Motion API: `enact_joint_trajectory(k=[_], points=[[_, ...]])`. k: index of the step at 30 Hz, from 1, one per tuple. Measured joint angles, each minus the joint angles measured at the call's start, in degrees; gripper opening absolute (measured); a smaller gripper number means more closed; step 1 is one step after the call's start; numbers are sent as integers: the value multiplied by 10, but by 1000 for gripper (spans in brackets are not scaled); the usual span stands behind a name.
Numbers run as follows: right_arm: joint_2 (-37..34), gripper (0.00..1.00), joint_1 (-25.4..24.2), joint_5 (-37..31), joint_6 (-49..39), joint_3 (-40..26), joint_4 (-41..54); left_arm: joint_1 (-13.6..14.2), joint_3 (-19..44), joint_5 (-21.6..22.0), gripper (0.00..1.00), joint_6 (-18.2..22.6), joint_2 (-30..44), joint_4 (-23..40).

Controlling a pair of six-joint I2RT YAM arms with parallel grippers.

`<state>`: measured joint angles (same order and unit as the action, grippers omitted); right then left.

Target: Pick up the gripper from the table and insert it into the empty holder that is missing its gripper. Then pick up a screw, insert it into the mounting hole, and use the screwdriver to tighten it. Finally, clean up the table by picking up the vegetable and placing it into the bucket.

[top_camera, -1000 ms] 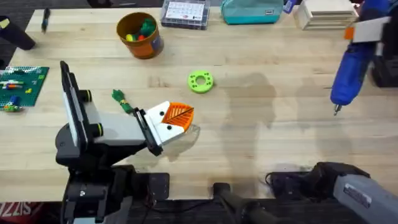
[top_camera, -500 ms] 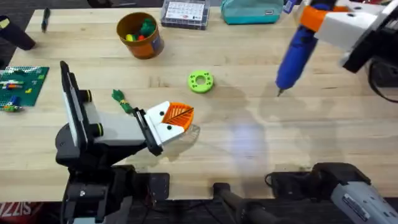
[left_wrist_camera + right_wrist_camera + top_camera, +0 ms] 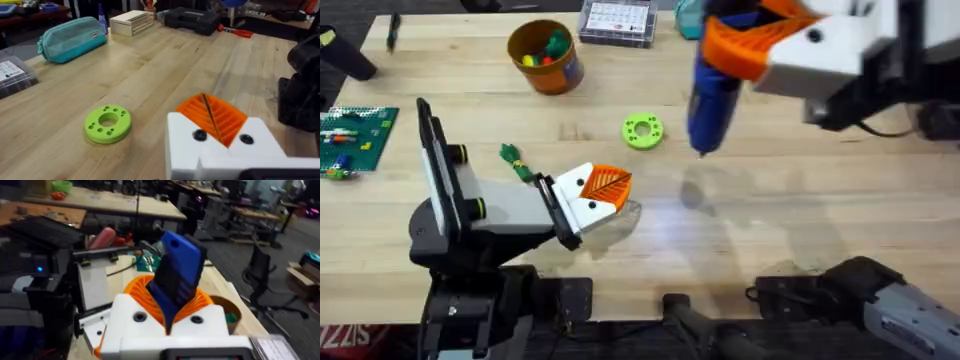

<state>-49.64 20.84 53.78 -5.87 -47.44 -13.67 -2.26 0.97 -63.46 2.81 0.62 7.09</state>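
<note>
My right gripper [image 3: 738,52] is shut on the blue handle of the screwdriver [image 3: 714,95] and holds it above the table. The metal tip points down, just right of the green ring. In the right wrist view the screwdriver [image 3: 177,277] stands between the orange pads. My left gripper [image 3: 603,190] is held still above the table, shut, its orange ribbed pads [image 3: 212,117] pressed together with nothing seen between them. The vegetable [image 3: 517,163] lies just behind the left gripper's wrist. The orange bucket [image 3: 545,56] with coloured toy pieces stands at the back left. The holder is the white mount on my left arm, with the orange gripper piece already in it; a loose gripper and a loose screw are out of view.
A lime-green ring with holes [image 3: 642,131] lies mid-table, also in the left wrist view [image 3: 108,123]. A green brick plate [image 3: 355,135] sits at the left edge. At the back are a clear parts box [image 3: 617,20], a teal pouch [image 3: 70,39] and a wooden box [image 3: 131,22].
My right arm has swung left from the table's far right toward the middle, carrying the screwdriver closer to the green ring. The left arm and the table's objects have not moved.
</note>
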Motion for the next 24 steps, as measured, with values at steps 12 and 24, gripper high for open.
enact_joint_trajectory(k=[12, 24], points=[[-132, 11, 140, -38, 36, 0, -248, 0, 0, 0, 13, 0, 0, 0], [-217, 11, 244, -80, 61, 0, -372, 0, 0, 0, 13, 0, 0, 0]])
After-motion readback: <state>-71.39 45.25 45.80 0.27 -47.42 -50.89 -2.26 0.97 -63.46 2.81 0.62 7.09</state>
